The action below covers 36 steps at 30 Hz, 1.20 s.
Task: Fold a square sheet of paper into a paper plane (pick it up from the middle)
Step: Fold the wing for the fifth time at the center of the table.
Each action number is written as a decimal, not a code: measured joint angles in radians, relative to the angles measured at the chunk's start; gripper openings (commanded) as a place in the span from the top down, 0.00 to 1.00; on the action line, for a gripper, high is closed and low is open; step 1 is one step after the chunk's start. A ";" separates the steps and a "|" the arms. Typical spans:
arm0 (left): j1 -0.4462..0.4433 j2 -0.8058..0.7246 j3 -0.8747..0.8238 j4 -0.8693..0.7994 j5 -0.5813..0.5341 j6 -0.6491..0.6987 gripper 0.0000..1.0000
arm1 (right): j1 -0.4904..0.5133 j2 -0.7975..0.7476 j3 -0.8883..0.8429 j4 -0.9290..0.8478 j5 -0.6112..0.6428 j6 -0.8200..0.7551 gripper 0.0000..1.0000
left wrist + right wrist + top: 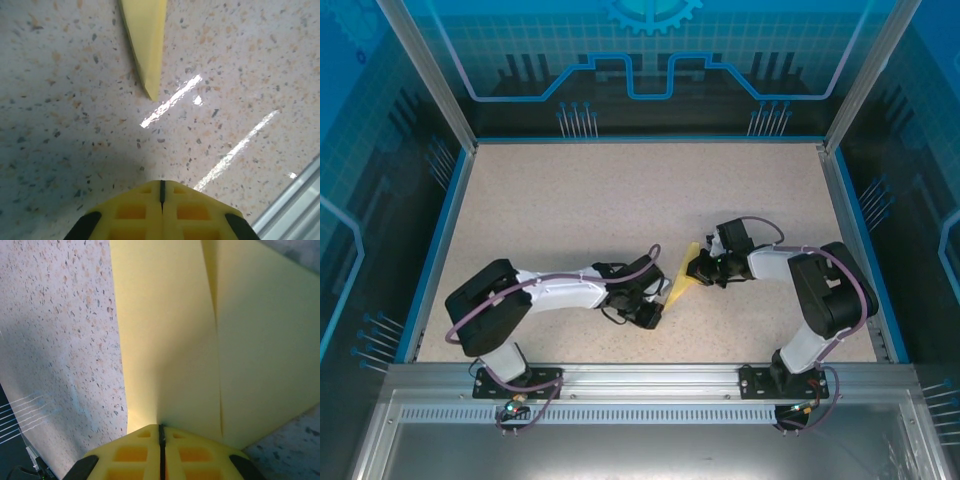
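The paper plane [681,280] is a slim, pointed fold of pale-yellow paper lying between the two arms, with its tip toward the near left. My right gripper [704,267] is at its wider far end. In the right wrist view the folded paper [200,340] with its crease runs straight into the seam of the right gripper [161,428], which is shut on it. My left gripper [651,317] sits just short of the tip. In the left wrist view the left gripper [161,183] is shut on nothing, and the pointed tip [148,55] lies on the table ahead of it.
The speckled table [620,200] is walled by blue rails and glass panels on the far, left and right sides. A metal rail [640,380] carrying the arm bases runs along the near edge; its corner [295,210] shows beside my left gripper.
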 measured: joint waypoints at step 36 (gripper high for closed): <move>0.055 0.197 0.165 0.101 -0.034 -0.017 0.87 | -0.104 -0.277 -0.026 -0.227 0.060 -0.109 0.63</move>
